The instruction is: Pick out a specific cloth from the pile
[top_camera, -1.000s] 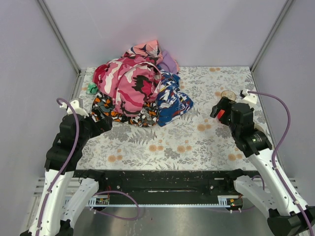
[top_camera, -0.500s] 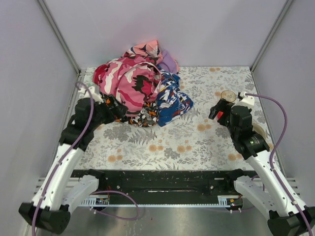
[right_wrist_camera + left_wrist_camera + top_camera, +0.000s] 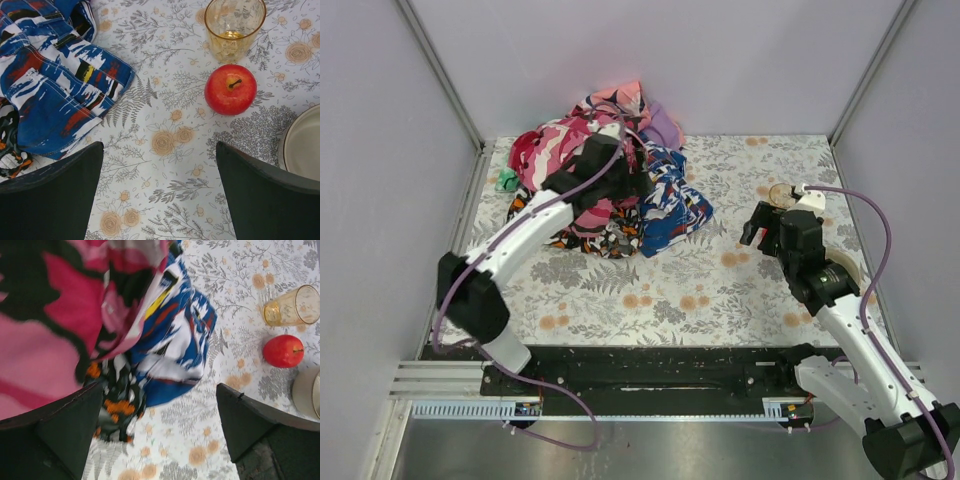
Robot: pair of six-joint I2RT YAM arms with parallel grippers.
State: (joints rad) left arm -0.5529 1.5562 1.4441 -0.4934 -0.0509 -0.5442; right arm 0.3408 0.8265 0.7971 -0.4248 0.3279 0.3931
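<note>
The lilac cloth [image 3: 666, 128] lies at the back right of the pile [image 3: 582, 200], partly tucked under the pink camouflage cloth [image 3: 555, 150]. It is out of both wrist views. My left gripper [image 3: 632, 182] is open and empty, reaching over the middle of the pile, short of the lilac cloth. In the left wrist view the left gripper [image 3: 157, 440] hovers above pink camouflage [image 3: 45, 340], blue-white-red [image 3: 175, 345] and orange-black [image 3: 117, 407] cloth. My right gripper [image 3: 758, 226] is open and empty above the table, right of the pile. In its own view the right gripper [image 3: 157, 195] is over bare tablecloth.
An amber glass [image 3: 234, 27], a red apple [image 3: 230, 89] and a white bowl [image 3: 305, 150] stand by the right gripper. The blue-white-red cloth [image 3: 50, 85] forms the pile's right edge. A small green item [image 3: 506, 181] lies left of the pile. Grey walls enclose the table.
My left arm has swung from the pile's left edge up and across over the pile. The right gripper has shifted slightly left.
</note>
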